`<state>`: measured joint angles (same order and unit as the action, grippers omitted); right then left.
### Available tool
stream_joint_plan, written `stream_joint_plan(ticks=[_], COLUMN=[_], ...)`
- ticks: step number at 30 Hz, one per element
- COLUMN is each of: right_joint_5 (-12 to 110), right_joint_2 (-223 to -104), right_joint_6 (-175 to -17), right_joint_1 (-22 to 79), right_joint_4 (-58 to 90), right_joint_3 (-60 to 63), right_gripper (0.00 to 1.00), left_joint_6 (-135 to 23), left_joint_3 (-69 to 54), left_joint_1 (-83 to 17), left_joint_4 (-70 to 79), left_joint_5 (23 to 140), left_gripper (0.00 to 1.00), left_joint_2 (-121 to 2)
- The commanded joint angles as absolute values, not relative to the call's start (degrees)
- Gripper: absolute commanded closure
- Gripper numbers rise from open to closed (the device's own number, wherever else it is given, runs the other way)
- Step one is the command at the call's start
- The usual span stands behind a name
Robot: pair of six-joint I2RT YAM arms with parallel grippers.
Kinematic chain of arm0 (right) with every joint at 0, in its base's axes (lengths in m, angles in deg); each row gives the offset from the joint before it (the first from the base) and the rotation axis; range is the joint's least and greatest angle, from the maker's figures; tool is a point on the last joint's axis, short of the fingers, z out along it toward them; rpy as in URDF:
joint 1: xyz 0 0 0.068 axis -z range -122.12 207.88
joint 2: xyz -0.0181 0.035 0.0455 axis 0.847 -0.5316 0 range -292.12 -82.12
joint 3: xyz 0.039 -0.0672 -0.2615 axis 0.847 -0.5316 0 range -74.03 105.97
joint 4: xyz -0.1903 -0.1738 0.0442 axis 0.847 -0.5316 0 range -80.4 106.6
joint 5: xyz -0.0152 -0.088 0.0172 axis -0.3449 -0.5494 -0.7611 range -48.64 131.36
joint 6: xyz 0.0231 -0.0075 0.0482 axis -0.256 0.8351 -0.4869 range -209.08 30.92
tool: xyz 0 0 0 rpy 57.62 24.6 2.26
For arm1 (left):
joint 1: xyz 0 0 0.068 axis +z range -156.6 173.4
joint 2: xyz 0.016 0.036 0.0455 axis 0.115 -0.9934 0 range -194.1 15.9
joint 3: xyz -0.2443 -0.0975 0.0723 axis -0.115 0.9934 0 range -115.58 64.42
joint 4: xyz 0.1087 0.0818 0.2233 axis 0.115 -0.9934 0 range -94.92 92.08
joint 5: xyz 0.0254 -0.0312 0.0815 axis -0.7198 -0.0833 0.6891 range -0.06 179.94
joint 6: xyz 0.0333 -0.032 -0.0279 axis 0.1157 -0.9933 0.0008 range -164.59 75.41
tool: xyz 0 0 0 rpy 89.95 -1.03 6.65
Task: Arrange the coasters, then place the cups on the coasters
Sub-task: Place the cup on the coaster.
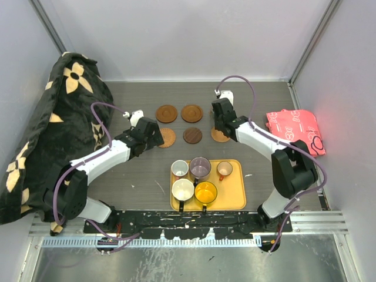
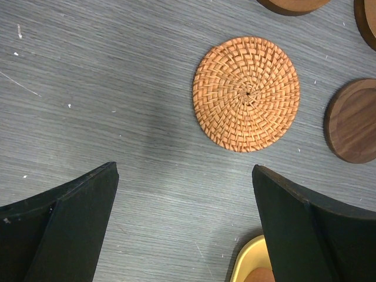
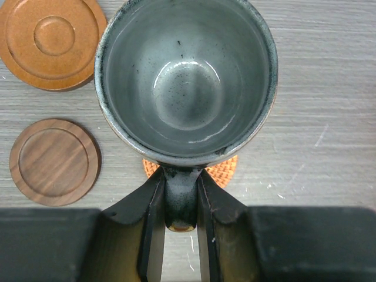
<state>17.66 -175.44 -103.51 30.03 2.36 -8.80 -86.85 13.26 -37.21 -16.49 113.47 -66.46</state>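
Observation:
My right gripper is shut on the handle of the grey-green cup. The cup hangs upright over a woven orange coaster, and I cannot tell whether it touches it. A rimmed orange-brown coaster and a dark wooden coaster lie to its left. My left gripper is open over bare table, just short of another woven coaster. Several coasters lie in two rows. Several cups stand on the yellow tray, among them a purple-grey cup and an orange-yellow cup.
A big black cloth with cream flowers fills the left side of the table. A red patterned packet lies at the right edge. The tray's corner shows beside my left gripper's right finger.

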Motion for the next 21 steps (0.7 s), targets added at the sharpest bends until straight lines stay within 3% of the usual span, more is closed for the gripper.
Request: stream_joint_plan(ticks=[1,21], right_joint_5=[19.16,22.78], right_joint_2=[-176.5,-186.35], right_joint_6=[-99.31,-97.75], right_joint_1=[31.17,35.65], right_joint_4=[16.59,19.86], right_joint_3=[-4.43,1.39], right_gripper=[1.0,0.99], left_joint_6=[-87.31,-87.39], left_joint_3=[12.98,12.88], left_joint_1=[-36.95,-36.57], left_joint_4=[-13.69,-13.32], left_joint_5=[113.1,112.8], left_gripper=[0.02,0.02], left_joint_2=[-66.65,-67.41])
